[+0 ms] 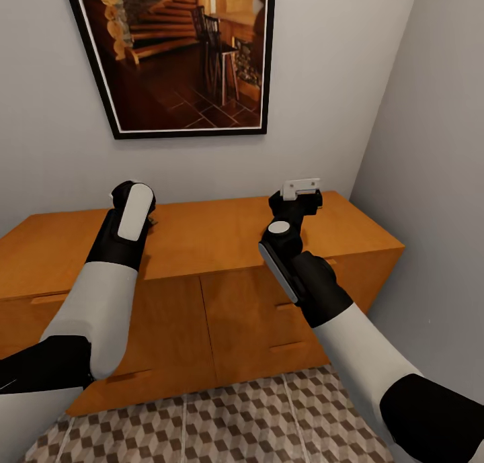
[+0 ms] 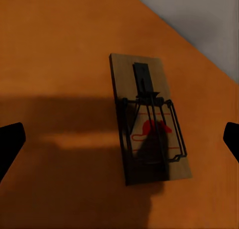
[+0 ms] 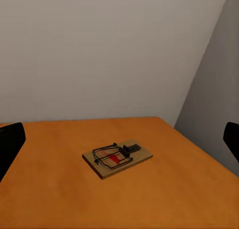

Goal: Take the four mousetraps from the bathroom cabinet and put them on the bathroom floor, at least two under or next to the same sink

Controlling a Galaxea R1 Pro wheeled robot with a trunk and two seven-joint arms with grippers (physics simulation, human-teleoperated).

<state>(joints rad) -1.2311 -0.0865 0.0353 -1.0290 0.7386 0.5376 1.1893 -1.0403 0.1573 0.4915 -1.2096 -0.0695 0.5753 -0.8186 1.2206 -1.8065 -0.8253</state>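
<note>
**A:** What is in front of the robot?

**B:** A low, wide orange-brown cabinet point(image 1: 222, 248) with a flat top stands against a pale grey wall. Its drawer fronts have slim handles. A dark-framed picture point(image 1: 181, 53) of a wooden interior hangs on the wall above it. A strip of cube-patterned bathroom floor point(image 1: 228, 423) shows at the near edge, and a side wall closes in on the right.

**A:** Where are the arms?

**B:** Both reach forward over the cabinet top. The left gripper point(image 2: 119, 141) hangs above the top towards the left; the right gripper point(image 3: 119, 141) is over the right part.

**A:** Can you see the mousetraps?

**B:** Two views each show one. In the left wrist view, a mousetrap point(image 2: 149, 116) lies flat on the cabinet top, straight below the gripper, between its dark fingertips point(image 2: 10, 144) and not touching them. In the right wrist view, another mousetrap point(image 3: 117, 157) lies flat farther ahead, near the top's right corner.

**A:** Are the pincers grasping anything?

**B:** No. Both are spread wide, released, with nothing between the fingers.
</note>
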